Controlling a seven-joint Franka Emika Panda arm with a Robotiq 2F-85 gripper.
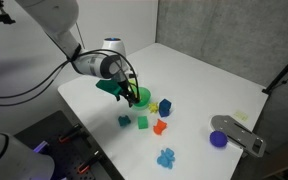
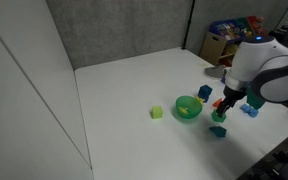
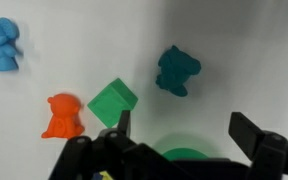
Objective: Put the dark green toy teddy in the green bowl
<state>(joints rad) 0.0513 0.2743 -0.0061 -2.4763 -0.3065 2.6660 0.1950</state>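
Observation:
The dark green toy teddy (image 3: 176,70) lies on the white table, apart from the other toys; it also shows in both exterior views (image 1: 124,121) (image 2: 217,130). The green bowl (image 1: 141,97) (image 2: 187,108) stands close by, and its rim shows at the bottom of the wrist view (image 3: 184,154). My gripper (image 3: 184,130) is open and empty. It hovers above the table between the bowl and the teddy (image 1: 119,88) (image 2: 227,103), touching neither.
A green cube (image 3: 112,102), an orange toy (image 3: 63,115) and a light blue toy (image 3: 2,44) lie beside the teddy. A purple ball (image 1: 218,139) and a grey object (image 1: 239,135) sit near the table's edge. A light-green block (image 2: 156,113) lies by the bowl.

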